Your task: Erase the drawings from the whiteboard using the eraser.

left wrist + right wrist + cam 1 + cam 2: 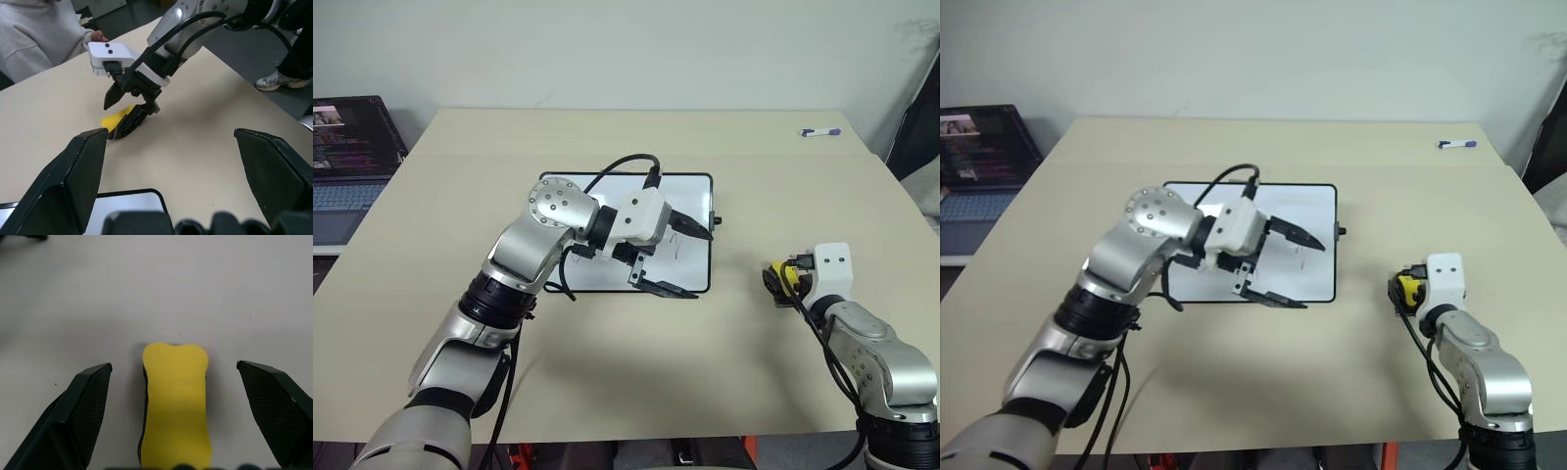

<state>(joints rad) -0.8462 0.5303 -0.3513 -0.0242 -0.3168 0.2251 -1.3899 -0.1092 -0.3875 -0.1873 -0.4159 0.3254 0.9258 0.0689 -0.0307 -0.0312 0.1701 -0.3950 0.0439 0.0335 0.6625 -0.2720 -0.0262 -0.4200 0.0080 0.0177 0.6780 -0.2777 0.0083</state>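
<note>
on the beige table [636, 382] the whiteboard [690, 191] lies flat near the middle, with its long side across the view. the left gripper [675, 262] hangs over the right part of the board, and its two black fingers stand wide apart, with nothing between them. one finger [693, 230] points over the board's surface, the other finger [666, 289] is at the near edge of the board. a few thin marks of the drawings [677, 242] show on the white surface between the fingers; they are too small to read as letters.

to the right of the board, well apart from it, the eraser [177, 401] lies flat on the table, with yellow top up and a dark layer under it. the right gripper [126, 111] is low over it, and the jaws are fully spread. in the right wrist view the eraser lies between the two fingers, with a clear gap to each side, so it is not gripped.

at the far right corner of the table lies a marker [820, 132] with a purple cap. a laptop [347, 157] with a lit screen stands beyond the left edge of the table. in the left wrist view a person in a light grey sweater [34, 36] is at the table's edge, with a hand [99, 35] resting on the table.
</note>
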